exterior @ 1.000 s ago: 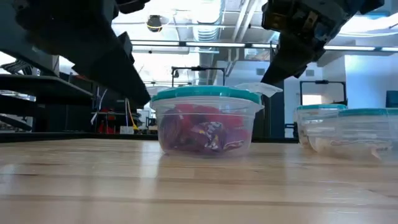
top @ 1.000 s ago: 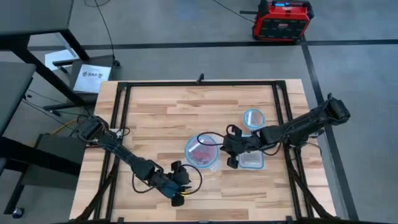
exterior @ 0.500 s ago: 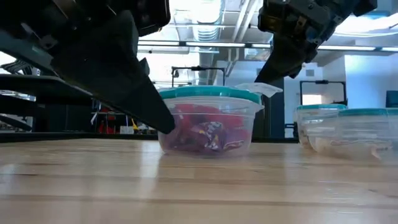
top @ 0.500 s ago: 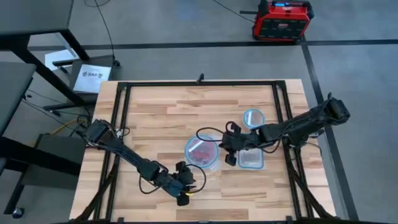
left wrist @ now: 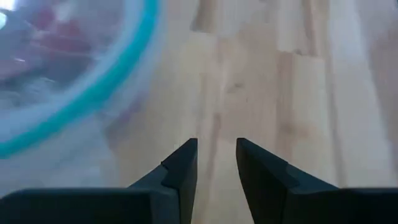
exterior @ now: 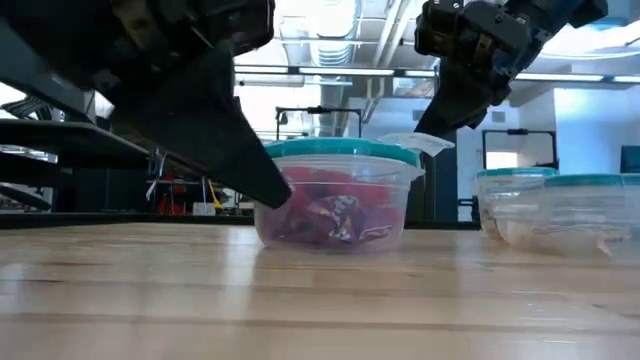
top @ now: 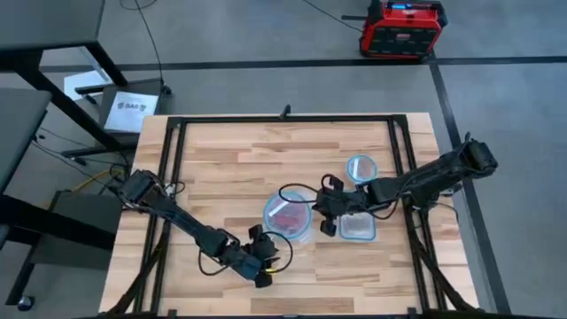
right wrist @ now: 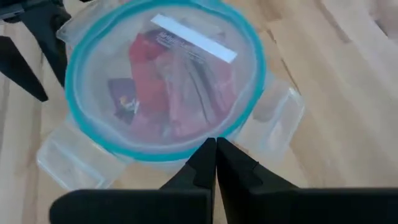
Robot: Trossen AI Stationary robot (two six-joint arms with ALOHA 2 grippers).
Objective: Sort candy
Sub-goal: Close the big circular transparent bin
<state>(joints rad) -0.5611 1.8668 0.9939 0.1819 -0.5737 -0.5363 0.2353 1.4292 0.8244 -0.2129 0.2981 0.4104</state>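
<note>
Red and purple candy (right wrist: 163, 81) sits sealed inside the lidded round bowl (top: 288, 216) mid-bench. We see the left pincer (left wrist: 215, 163), slightly apart and empty, low beside it; the right pincer (right wrist: 216, 152), pressed together, hovers at its rim. Next, we judge, the lid must come off.

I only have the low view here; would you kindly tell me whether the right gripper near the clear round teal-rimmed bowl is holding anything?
Observer: The right gripper is shut, with no candy visible between its fingers, by the rim of the clear round teal-rimmed bowl.
Operator: Thank you. And the left gripper?
Observer: The left gripper is open and empty, over the bare wooden table beside that bowl.
Operator: What shape is the container on my right?
Observer: From above, it is a clear rectangular tub.
</note>
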